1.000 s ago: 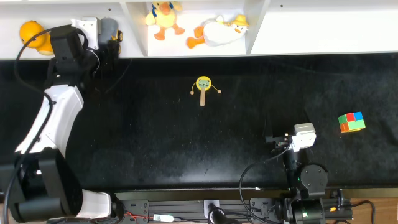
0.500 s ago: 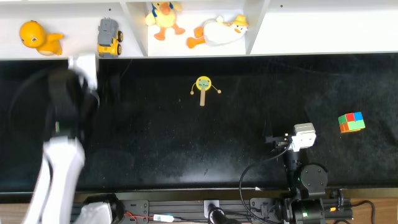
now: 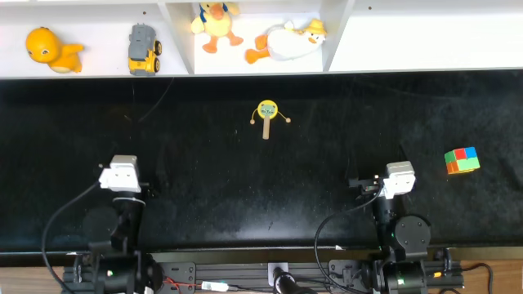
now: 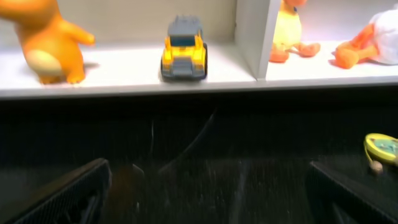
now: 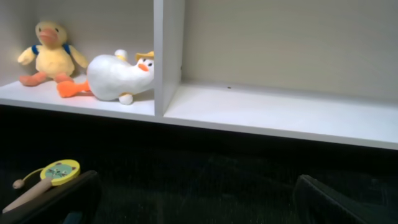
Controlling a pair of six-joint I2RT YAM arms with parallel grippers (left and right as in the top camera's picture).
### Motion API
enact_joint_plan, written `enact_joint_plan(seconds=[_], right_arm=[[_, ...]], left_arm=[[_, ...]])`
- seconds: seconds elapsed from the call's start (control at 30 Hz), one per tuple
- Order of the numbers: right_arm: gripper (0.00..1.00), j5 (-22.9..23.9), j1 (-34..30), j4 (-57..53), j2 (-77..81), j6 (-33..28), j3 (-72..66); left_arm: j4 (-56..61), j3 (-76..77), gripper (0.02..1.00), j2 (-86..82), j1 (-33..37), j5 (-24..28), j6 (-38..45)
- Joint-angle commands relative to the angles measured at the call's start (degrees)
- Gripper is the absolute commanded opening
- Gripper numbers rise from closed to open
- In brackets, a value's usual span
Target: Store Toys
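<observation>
Both arms sit low at their bases along the near edge of the table (image 3: 204, 180), well apart from every toy. Read: parked pose, good overview for choosing a target.

Left claw (image 4: 208, 190): fingers spread wide, nothing between them. Right claw (image 5: 193, 199): same, wide and holding nothing.

Shelf (image 3: 409, 65) runs along the far edge, split by white dividers.
- Left compartment: orange lizard toy and yellow truck (image 3: 143, 49), side by side, apart, both upright. Truck faces out toward the left arm.
- Middle compartment: yellow plush duck (image 3: 215, 23) seated, white plush goose (image 3: 288, 41) lying on its side just beside it.
I judge these four stored.

Not yet stored, by my count:
- rattle drum (image 3: 267, 114): lies flat on the table near the shelf front, roughly mid-table. Yellow round head with a green face, plain wooden handle pointing toward the arms, two small beads on cords out to either side. Thin and flat; a pinch across the handle looks the safer grip, and the beads may swing.
- colour cube (image 3: 462, 160): on the table at far right, level with the right arm's reach. Blocky, with green, red, blue and orange faces.

Right compartment lies nearest the cube; likely home for it.
</observation>
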Motion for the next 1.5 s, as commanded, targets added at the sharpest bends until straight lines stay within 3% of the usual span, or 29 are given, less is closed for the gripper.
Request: enact_joint_plan(seconds=[0.03, 1.17, 1.2, 1.3, 1.37, 1.5], right_arm=[[0.996, -0.61, -0.39, 0.28, -0.37, 0.66, -0.79], [0.996, -0.61, -0.28, 0.26, -0.37, 0.66, -0.76], [0.996, 0.24, -0.28, 0.24, -0.24, -0.33, -0.76], [0.993, 9.03, -0.28, -2.1, 2.36, -6.73, 1.07], [0.996, 12.81, -0.02, -6.19, 7.74, -6.91, 5.11], [0.996, 12.9, 3.41, -17.53, 22.62, -6.45, 18.01]], left_arm=[[-8.31, -0.48, 0.998, -8.7, -1.66, -1.9, -2.86], [-8.5, -0.5, 0.998, -12.74, -4.26, -2.95, -2.62], [-8.5, -0.5, 0.998, -12.74, -4.26, -2.95, -2.6], [-8.5, -0.5, 0.998, -12.74, -4.26, -2.93, -2.62], [-8.5, -0.5, 0.998, -12.74, -4.26, -2.93, -2.62], [-8.5, -0.5, 0.998, -12.74, -4.26, -2.95, -2.62]])
